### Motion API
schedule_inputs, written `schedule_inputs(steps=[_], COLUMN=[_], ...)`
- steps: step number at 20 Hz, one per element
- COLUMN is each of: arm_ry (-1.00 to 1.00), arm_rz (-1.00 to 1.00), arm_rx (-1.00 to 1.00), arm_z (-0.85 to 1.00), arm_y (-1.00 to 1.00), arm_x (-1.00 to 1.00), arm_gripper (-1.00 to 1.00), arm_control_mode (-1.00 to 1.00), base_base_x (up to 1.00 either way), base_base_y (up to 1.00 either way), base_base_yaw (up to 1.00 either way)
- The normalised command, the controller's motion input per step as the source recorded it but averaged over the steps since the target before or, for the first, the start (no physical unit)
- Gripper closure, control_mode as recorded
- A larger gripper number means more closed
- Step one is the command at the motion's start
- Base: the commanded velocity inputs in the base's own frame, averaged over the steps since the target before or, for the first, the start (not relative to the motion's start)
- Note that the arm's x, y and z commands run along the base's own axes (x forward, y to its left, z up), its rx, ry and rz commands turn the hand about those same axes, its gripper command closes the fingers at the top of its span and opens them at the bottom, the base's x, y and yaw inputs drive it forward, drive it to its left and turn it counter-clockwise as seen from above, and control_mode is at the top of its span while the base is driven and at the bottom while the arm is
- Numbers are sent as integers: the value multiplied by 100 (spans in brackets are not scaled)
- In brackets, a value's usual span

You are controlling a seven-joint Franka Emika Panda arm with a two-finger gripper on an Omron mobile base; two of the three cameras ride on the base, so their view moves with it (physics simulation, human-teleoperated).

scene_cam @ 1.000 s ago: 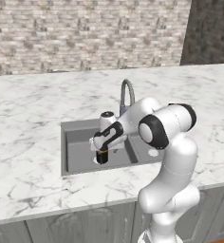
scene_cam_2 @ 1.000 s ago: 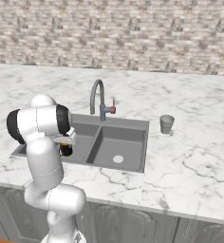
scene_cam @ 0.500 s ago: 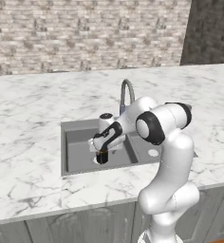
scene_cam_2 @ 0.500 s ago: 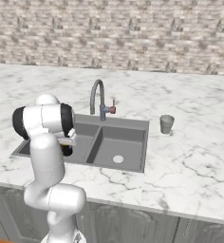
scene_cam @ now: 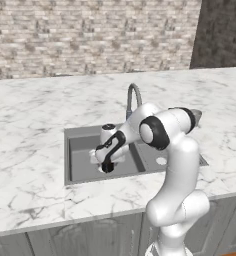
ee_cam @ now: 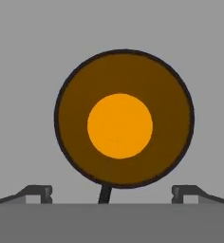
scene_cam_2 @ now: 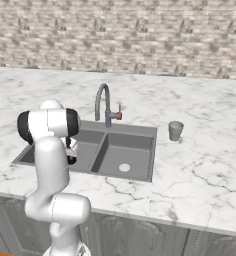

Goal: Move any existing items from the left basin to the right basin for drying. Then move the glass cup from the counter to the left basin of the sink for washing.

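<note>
the arm reaches down from the bench front into the left basin [scene_cam: 82,150] of the dark grey double sink [scene_cam_2: 140,131], and its fingers [ee_cam: 111,192] stand wide open, pointing straight down over the black mug [ee_cam: 124,118] with nothing held between them; in the hand view the mug is seen from directly above as a dark round rim around a brown wall and a bright orange centre, with its thin handle pointing toward the bottom edge, and one dark fingertip [ee_cam: 38,192] shows low on either side of it, both apart from the rim; in the left base view the hand [scene_cam: 110,147] hangs low inside the left basin and a dark bit of the mug [scene_cam: 107,167] shows just under it, on the basin floor; the right basin [scene_cam_2: 125,152] lies beside it with its round white drain [scene_cam_2: 124,168] showing; the curved steel faucet [scene_cam_2: 104,102] rises behind the divider; the glass cup [scene_cam_2: 176,131] stands upright on the white marble bench [scene_cam_2: 205,165] to the right of the sink, well apart from the arm
</note>
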Motion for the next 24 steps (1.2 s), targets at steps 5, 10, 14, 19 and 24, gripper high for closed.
schedule_inputs(steps=[5, 10, 14, 19, 24], arm_ry=[0, -3, -1, -3, -11], arm_rz=[-3, -4, -5, -4, -2], arm_rx=[3, 3, 0, 0, 0], arm_z=[-33, -13, 0, 0, 70], arm_y=[0, 0, 0, -16, -15], arm_x=[14, 18, 0, 0, -20], arm_gripper=[-100, 100, 100, 100, 100], arm_control_mode=[-100, -100, -100, -100, -100], base_base_x=[0, 0, 0, 0, 0], base_base_y=[0, 0, 0, 0, 0], base_base_yaw=[0, 0, 0, 0, 0])
